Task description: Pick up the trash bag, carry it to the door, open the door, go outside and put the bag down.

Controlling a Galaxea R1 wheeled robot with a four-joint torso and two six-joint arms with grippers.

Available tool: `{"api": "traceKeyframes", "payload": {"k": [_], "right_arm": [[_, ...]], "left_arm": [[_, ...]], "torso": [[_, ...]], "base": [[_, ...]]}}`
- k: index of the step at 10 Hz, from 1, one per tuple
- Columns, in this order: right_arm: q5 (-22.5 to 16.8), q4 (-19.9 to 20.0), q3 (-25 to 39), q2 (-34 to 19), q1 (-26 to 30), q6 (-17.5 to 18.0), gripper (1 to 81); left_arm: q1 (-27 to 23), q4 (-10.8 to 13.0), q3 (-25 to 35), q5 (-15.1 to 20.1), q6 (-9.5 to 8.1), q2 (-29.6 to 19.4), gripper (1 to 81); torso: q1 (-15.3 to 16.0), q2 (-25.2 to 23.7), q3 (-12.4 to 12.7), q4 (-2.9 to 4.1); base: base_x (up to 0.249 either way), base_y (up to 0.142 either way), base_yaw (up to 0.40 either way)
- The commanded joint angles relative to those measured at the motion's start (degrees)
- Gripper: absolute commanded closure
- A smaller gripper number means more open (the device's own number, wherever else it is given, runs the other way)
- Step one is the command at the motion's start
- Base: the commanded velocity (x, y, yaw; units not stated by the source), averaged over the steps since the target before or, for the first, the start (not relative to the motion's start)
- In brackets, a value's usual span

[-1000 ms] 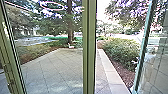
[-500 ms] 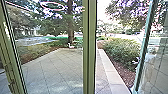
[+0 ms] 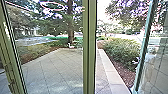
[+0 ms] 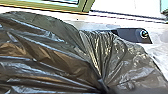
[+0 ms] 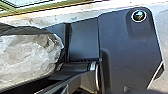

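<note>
The black trash bag (image 4: 50,57) spreads large across the left wrist view, its plastic drawn into tight folds where my left gripper (image 4: 103,88) is shut on it. A whitish, see-through part of a bag (image 5: 27,57) with a dark rim shows in the right wrist view, beside the robot's dark base plate. In the head view, a green upright frame (image 3: 89,50) stands in the middle with glass on its left. A glass panel with a teal edge (image 3: 145,47) leans at the right. I cannot tell whether this is the door's moving leaf.
Outside lies a paved yard (image 3: 55,67), with a pale stone curb (image 3: 112,72) along its right. Bushes (image 3: 121,51) and brown ground border the curb. A tree trunk (image 3: 70,27) rises beyond the paving, with a small white object (image 3: 71,46) near its foot.
The head camera has shifted very slightly since the first picture. The bag and grippers have no earlier wrist pictures to compare.
</note>
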Motion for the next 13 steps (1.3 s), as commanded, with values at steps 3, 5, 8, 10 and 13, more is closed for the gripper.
{"api": "traceKeyframes", "payload": {"k": [3, 5, 8, 10, 13], "right_arm": [[-2.8, 0.3, 0.2, 0.5, 3.4, -0.1, 1.0], [-2.8, 0.3, 0.2, 0.5, 3.4, -0.1, 1.0], [-2.8, 0.3, 0.2, 0.6, 3.2, -0.1, 1.0], [-2.8, 0.3, 0.2, 0.6, 3.2, -0.1, 1.0], [-2.8, 0.3, -0.1, 0.5, 3.0, -0.1, 1.0]], "left_arm": [[-4.2, 0.4, 0.0, 2.8, 0.34, 0.0, 81.1], [-4.2, 0.4, -0.1, 2.8, 0.34, 0.0, 81.1], [-4.2, 0.4, 0.0, 2.8, 0.34, 0.0, 81.1], [-4.2, 0.4, 0.0, 2.8, 0.43, 0.0, 81.1], [-4.2, 0.4, 0.0, 2.8, 0.43, -0.1, 81.1]], "torso": [[0.0, 0.0, 0.0, 0.00], [0.0, 0.0, 0.0, 0.00], [0.0, 0.0, 0.0, 0.00], [0.0, 0.0, 0.0, 0.00], [0.0, 0.0, 0.0, 0.00]], "base": [[0.000, -0.048, 0.000], [0.000, -0.075, 0.000], [0.000, -0.075, 0.000], [0.000, -0.075, 0.000], [0.000, -0.084, 0.000]]}}
